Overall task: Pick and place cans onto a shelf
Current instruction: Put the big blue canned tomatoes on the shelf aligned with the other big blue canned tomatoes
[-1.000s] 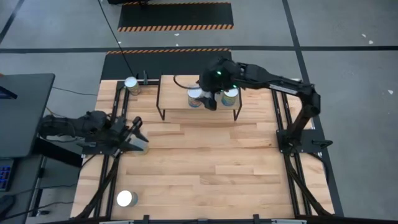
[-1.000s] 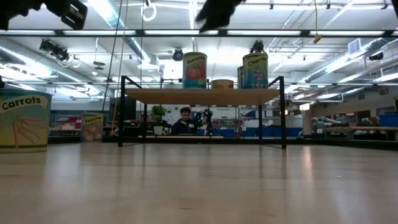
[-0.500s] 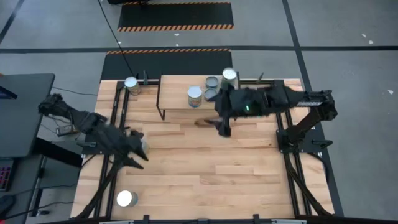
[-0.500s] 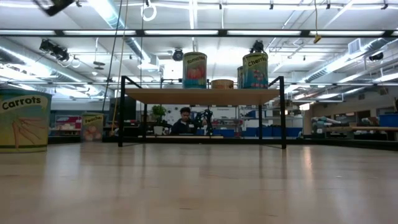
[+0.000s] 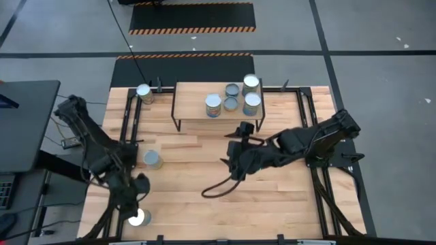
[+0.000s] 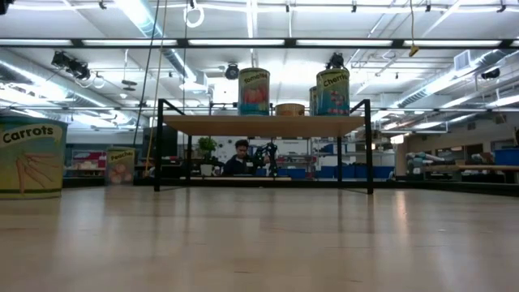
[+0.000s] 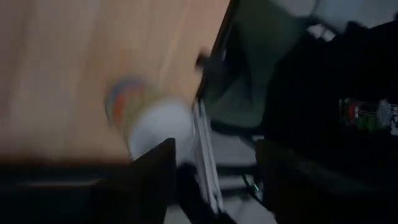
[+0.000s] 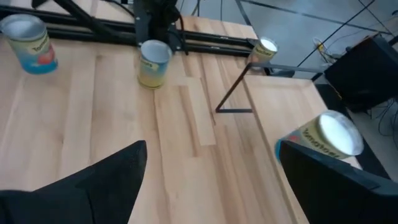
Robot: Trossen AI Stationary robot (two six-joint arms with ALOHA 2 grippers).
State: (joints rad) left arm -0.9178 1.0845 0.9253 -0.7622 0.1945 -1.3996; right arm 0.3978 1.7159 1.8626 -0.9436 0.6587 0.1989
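Note:
The shelf [image 5: 197, 102] stands at the table's far side with several cans on its board, among them a silver-topped can [image 5: 214, 105] and a small grey-topped can [image 5: 232, 90]. Three more cans stand on the table: one at the far left [image 5: 144, 93], one at the left [image 5: 152, 159], one at the near left [image 5: 139, 218]. My left gripper [image 5: 136, 197] is open just over the near-left can [image 7: 158, 124]. My right gripper [image 5: 228, 165] is open and empty over the table's middle; its wrist view [image 8: 211, 186] looks toward the left cans.
Black rails [image 5: 126, 129] run along the table's left and right sides. A dark cable [image 5: 211, 190] loops below the right arm. In the low view a large "Carrots" can [image 6: 31, 158] stands at the left, and a person [image 6: 241, 158] shows in the room behind the shelf.
My right gripper has left the shelf and swung toward the table's near edge, down to the table's middle, empty; the cans stay on the shelf. My left gripper has gone from beside the left can toward the near edge, to the near-left can. The left can stays put.

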